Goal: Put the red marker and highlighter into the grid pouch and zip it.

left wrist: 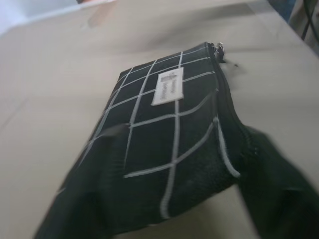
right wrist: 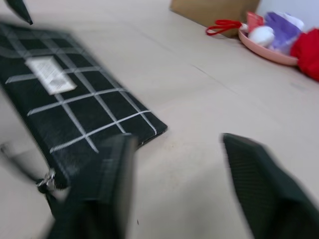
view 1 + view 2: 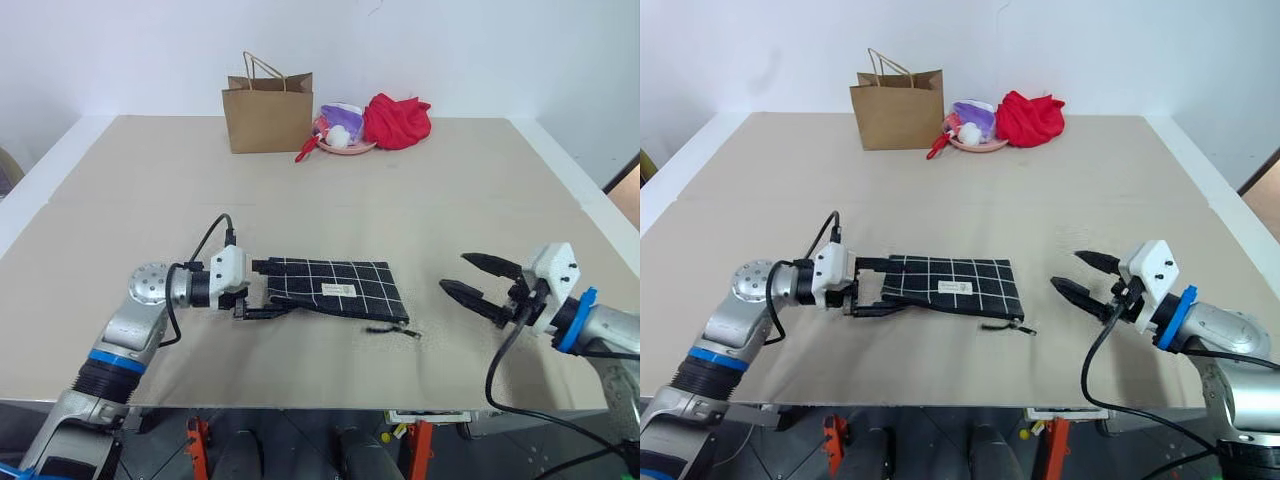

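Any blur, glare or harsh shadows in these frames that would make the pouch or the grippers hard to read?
Head views: even light, no glare, soft shadows; the grid pouch, left gripper and right gripper read sharp. Left wrist view: its own fingers are blurred dark shapes, the pouch label unreadable. Right wrist view: smeared in places, fingers and zipper pull soft.

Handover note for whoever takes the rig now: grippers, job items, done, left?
Left gripper: open, its fingers either side of the grid pouch's left end.
Right gripper: open, holding nothing, off to the pouch's right.
Pouch lies flat on the table, zipper pull at its near right corner; it looks zipped.
Red marker and highlighter aren't visible on the table, so presumably inside.
Left: confirm the zip is fully shut, then pull both arms back.
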`<action>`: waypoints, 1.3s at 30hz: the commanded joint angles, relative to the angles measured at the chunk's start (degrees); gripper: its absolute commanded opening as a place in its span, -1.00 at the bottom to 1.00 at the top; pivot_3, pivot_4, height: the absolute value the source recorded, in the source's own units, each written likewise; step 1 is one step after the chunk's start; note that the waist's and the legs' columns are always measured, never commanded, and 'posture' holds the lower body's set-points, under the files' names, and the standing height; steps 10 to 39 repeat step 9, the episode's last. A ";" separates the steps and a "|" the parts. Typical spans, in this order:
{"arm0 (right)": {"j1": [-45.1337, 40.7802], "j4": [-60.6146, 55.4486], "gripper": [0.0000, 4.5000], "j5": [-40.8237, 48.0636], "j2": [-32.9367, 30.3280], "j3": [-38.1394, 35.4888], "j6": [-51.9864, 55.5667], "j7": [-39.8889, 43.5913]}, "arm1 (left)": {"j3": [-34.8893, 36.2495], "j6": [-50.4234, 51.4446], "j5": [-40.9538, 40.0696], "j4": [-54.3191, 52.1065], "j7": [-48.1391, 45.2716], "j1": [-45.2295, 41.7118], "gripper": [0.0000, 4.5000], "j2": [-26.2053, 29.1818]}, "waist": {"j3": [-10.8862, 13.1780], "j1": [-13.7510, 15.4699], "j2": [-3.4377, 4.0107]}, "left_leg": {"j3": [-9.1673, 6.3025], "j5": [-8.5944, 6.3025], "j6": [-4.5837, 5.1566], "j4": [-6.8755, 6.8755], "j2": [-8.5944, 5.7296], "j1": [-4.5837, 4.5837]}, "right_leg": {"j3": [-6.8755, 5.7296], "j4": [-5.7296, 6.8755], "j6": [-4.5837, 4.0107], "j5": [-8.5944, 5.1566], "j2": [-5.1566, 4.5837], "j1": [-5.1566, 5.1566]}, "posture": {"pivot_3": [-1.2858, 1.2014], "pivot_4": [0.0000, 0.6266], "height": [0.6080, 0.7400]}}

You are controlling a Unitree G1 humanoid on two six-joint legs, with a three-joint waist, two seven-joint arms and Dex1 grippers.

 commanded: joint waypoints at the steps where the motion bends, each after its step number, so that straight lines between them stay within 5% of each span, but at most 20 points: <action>1: -1.08 -2.03 0.98 1.73 2.45 0.74 2.35 -3.05 | 5.89 5.67 -2.43 -4.36 5.07 2.15 0.97 1.76 | 0.00 -0.02 0.00 | 0.00 0.00 0.00 -0.01 0.00 0.00 | 0.00 0.03 -0.01 -0.01 0.00 -0.02 | 0.03 -0.52 1.00; 9: -0.45 -2.16 0.98 0.45 7.23 3.46 2.85 -6.83 | 11.58 11.99 1.77 -10.54 17.97 12.29 0.97 2.88 | 0.00 0.07 0.00 | 0.00 0.00 0.00 0.01 0.00 0.04 | 0.00 0.14 -0.25 -0.19 -0.01 -0.02 | 0.03 -0.52 1.00; 39: -0.45 -2.16 0.98 0.45 7.23 3.46 2.85 -6.83 | 11.58 11.99 1.77 -10.54 17.97 12.29 0.97 2.88 | 0.00 0.07 0.00 | 0.00 0.00 0.00 0.01 0.00 0.04 | 0.00 0.14 -0.25 -0.19 -0.01 -0.02 | 0.03 -0.52 1.00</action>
